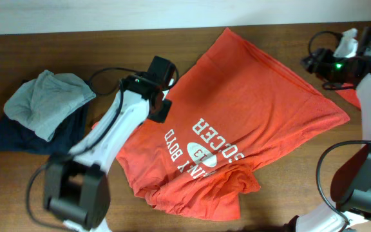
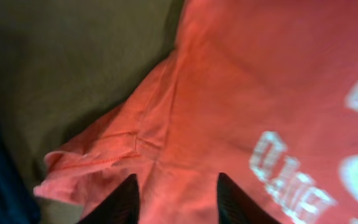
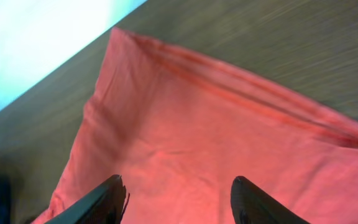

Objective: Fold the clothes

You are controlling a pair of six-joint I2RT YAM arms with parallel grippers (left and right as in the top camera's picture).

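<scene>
An orange-red T-shirt [image 1: 237, 109] lies spread on the brown table, with white "McKinney Boyd 2013 Soccer" print [image 1: 201, 148] upside down to the overhead camera. Its upper part is bunched at the front [image 1: 198, 193]. My left gripper [image 1: 158, 106] is open just above the shirt's left edge, over a rumpled sleeve [image 2: 104, 158]; its fingers [image 2: 176, 177] hold nothing. My right gripper [image 1: 310, 62] is open over the shirt's far right side; in the right wrist view its fingers [image 3: 178, 179] hover above smooth cloth [image 3: 216, 130] near a seamed edge.
A pile of grey and navy clothes [image 1: 44, 109] sits at the table's left. A bit of orange cloth [image 1: 348, 96] shows under the right arm. Black cables loop by both arms. The pale wall runs along the table's far edge [image 1: 108, 29].
</scene>
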